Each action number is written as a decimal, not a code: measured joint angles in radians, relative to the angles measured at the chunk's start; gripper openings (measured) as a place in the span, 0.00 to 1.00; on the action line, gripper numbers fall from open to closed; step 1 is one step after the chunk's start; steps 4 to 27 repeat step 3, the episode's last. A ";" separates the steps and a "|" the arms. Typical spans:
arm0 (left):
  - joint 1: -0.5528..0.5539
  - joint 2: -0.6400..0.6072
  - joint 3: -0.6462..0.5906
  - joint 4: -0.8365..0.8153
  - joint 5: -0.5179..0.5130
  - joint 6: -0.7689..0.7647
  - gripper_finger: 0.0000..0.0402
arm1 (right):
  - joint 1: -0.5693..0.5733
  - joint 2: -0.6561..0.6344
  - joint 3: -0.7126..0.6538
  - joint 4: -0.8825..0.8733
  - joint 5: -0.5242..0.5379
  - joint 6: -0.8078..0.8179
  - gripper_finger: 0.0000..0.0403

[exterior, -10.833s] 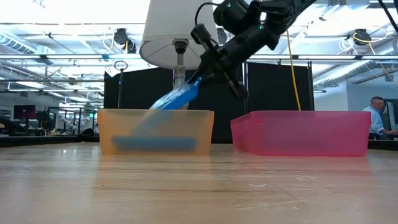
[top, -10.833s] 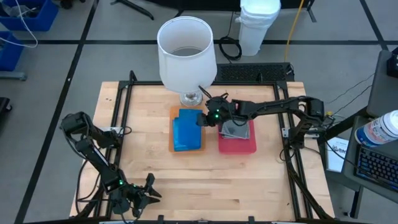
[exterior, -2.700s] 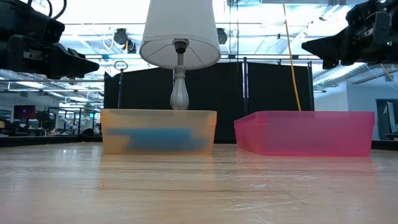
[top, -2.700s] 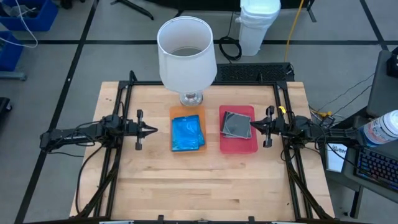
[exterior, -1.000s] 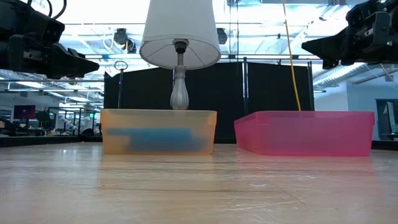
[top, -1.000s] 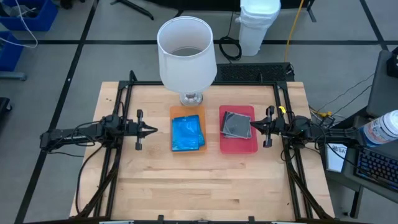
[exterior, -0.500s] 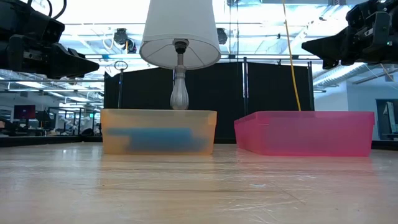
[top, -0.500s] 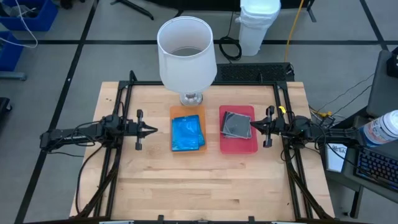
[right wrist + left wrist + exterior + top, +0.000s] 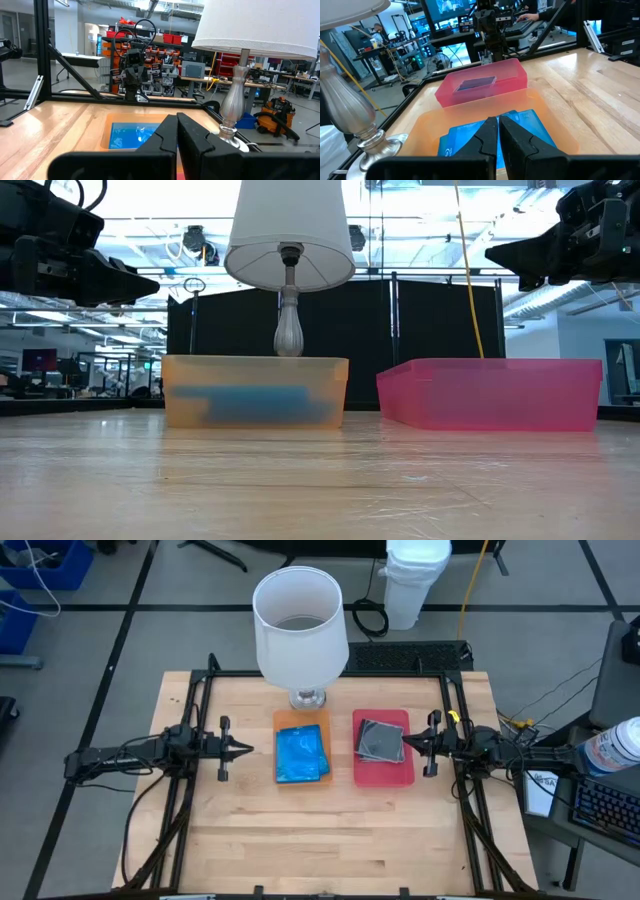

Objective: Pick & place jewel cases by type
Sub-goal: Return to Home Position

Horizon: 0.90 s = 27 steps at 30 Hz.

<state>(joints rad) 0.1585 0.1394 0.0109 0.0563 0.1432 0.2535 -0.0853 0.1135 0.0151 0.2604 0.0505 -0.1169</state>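
The blue jewel cases (image 9: 302,753) lie stacked flat in the orange tray (image 9: 285,721); they also show in the left wrist view (image 9: 520,123) and the right wrist view (image 9: 131,136). The clear grey jewel cases with silvery discs (image 9: 380,740) lie in the red tray (image 9: 385,775). My left gripper (image 9: 246,749) hovers level above the table's left side, shut, pointing at the orange tray. My right gripper (image 9: 408,743) hovers level at the table's right side, shut, pointing at the red tray. Neither holds anything.
A table lamp with a white shade (image 9: 300,625) stands at the far edge just behind the orange tray, its silver base (image 9: 308,698) on the wood. A black frame (image 9: 200,690) borders the table. Bare wood (image 9: 320,840) spreads across the near half.
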 joint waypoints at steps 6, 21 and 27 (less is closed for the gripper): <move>0.000 0.000 0.000 0.000 0.000 0.000 0.06 | 0.000 0.000 0.000 0.000 0.000 0.000 0.00; 0.000 0.000 0.000 0.000 0.000 0.000 0.06 | 0.000 0.000 0.000 0.000 0.000 0.000 0.00; 0.000 0.000 0.000 0.000 0.000 0.000 0.06 | 0.000 0.000 0.000 0.000 0.000 0.000 0.00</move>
